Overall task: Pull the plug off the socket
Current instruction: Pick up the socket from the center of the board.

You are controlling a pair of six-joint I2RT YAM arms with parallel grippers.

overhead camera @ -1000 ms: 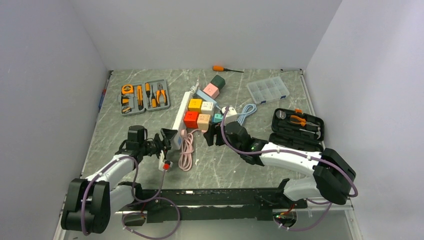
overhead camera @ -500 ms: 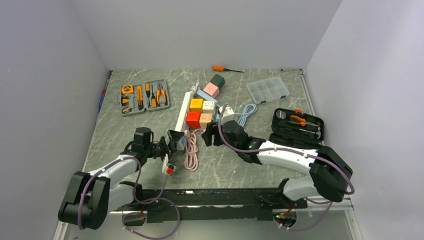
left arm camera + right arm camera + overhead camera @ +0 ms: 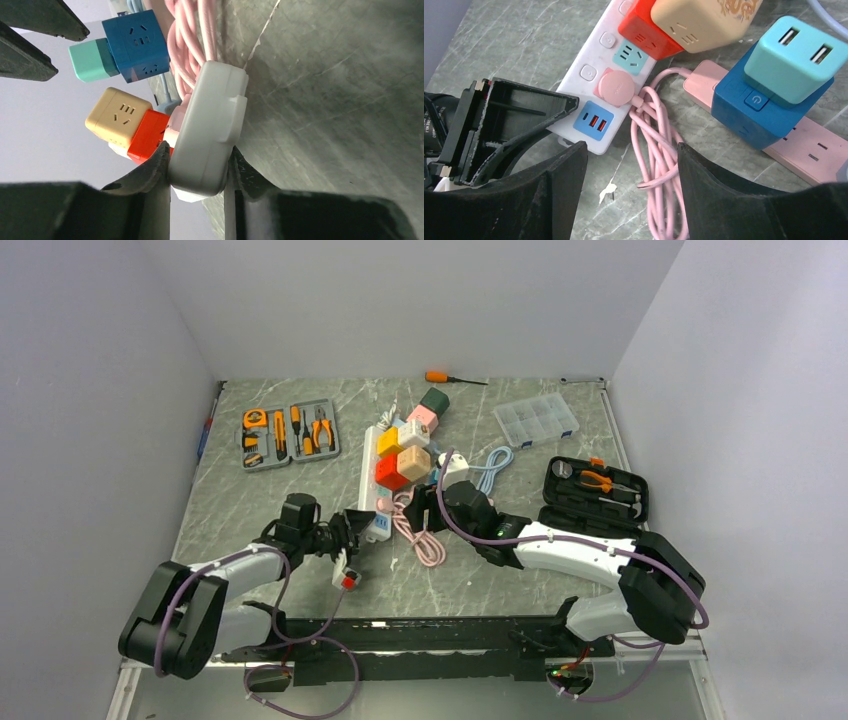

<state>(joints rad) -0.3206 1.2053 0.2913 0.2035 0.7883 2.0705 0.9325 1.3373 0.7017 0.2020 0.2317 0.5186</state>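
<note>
Hold the white power strip (image 3: 207, 120) firmly with the left claw (image 3: 197, 152), clamped on its near end. Lower the right claw (image 3: 630, 150), hanging wide open just above the strip, and centre both fingers on the round pink plug (image 3: 616, 87) before closing. Pull straight out from the socket face, not sideways, to avoid dragging the strip across the counter (image 3: 524, 45). Seated flush near the strip's near end, just beyond a blue USB panel (image 3: 594, 121). Flat, disc-shaped, pale pink, with a looped pink cable (image 3: 659, 150) trailing nearward.
</note>
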